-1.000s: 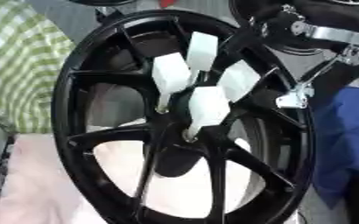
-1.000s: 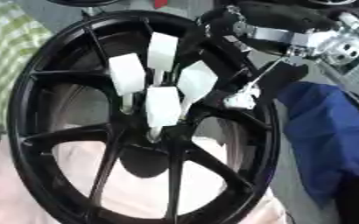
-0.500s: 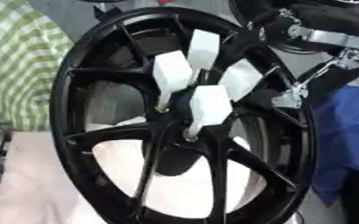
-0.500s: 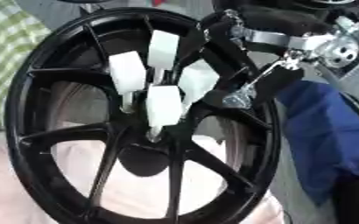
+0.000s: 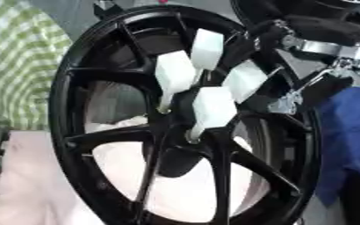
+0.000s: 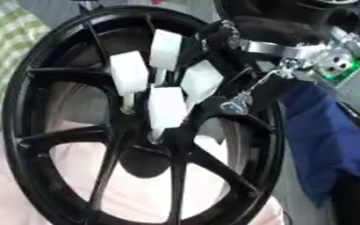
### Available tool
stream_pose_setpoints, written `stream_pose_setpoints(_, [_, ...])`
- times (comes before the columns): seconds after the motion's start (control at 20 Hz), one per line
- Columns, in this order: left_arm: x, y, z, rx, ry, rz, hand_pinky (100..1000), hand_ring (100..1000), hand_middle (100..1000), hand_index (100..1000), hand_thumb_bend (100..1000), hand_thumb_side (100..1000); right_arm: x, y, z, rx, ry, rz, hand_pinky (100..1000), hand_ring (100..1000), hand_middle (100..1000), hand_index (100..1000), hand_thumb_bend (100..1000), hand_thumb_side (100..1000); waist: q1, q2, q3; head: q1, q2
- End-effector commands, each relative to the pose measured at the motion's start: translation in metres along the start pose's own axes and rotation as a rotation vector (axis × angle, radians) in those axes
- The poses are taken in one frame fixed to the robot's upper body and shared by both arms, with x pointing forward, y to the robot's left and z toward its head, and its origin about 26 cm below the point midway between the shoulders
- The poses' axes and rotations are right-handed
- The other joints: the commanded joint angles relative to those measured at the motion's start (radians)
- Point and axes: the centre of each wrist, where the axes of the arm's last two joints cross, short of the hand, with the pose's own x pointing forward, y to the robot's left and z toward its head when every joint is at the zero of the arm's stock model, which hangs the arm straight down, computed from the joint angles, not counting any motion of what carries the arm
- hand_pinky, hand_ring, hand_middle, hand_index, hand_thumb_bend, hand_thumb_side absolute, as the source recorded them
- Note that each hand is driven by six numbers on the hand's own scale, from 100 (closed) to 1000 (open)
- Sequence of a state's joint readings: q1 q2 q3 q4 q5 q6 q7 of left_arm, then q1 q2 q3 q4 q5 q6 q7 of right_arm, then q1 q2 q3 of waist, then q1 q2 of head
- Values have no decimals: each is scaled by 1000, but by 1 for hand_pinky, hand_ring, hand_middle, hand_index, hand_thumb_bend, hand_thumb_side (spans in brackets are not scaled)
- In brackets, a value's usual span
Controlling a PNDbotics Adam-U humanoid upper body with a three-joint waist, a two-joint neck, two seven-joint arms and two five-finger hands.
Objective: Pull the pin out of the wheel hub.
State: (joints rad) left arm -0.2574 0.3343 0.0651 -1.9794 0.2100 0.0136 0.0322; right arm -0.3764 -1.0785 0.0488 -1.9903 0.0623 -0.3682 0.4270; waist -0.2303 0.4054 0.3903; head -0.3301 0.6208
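Not much progress to report, honestly. The black wheel hub [image 5: 175, 132] lies flat and fills most of my view, and all four white pins [image 5: 212, 109] are seated around its centre: one at upper left, one up top, one to the right, and one lower down in the middle. From how things sit, I'd say the pull hasn't happened yet, so basically the whole job is left.

My right hand [image 6: 248, 94] comes in from the upper right corner and reaches over the rim, with the wrist hardware and a bit of green board showing behind it. Its dark fingers are down by the right-hand pin [image 6: 201, 81], right beside it, maybe touching. I can't tell whether the fingers are actually closed on that pin or just alongside it, everything black blends together there.

Left hand isn't in either view.
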Motion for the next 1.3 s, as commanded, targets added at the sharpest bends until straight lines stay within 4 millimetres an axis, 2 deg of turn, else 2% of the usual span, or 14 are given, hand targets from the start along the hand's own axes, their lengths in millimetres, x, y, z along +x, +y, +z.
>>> stream_pose_setpoints(0.05, [8,-1,-3,-13,-31,-8,897,644,568,803,172,637,3,-9,2,0,11,39,810,785,735,822,304,160,8,-14,1,-6,-17])
stream_pose_setpoints(0.25, [8,-1,-3,-13,-29,-7,897,644,568,803,170,640,2,-8,4,-3,18,39,810,784,732,820,290,101,6,-10,0,-5,-22])
stream_pose_setpoints(0.65, [7,-1,-3,-14,-25,-5,898,645,568,803,169,642,2,-10,5,13,0,28,810,782,710,807,247,100,7,-10,-4,-2,-19])
stream_pose_setpoints(1.0, [7,-1,-3,-16,-27,-5,898,641,568,803,169,642,2,-11,6,26,-6,31,812,788,732,820,276,100,6,-10,-6,-2,-22])
stream_pose_setpoints(1.05, [7,-1,-3,-15,-27,-4,898,637,568,803,167,644,2,-11,6,27,-1,33,812,790,740,826,309,100,5,-9,-7,-2,-25])
stream_pose_setpoints(1.3, [7,-2,-3,-15,-27,-2,898,636,568,803,167,646,1,-9,8,26,13,51,812,791,741,827,315,100,4,-3,-8,-2,-35])
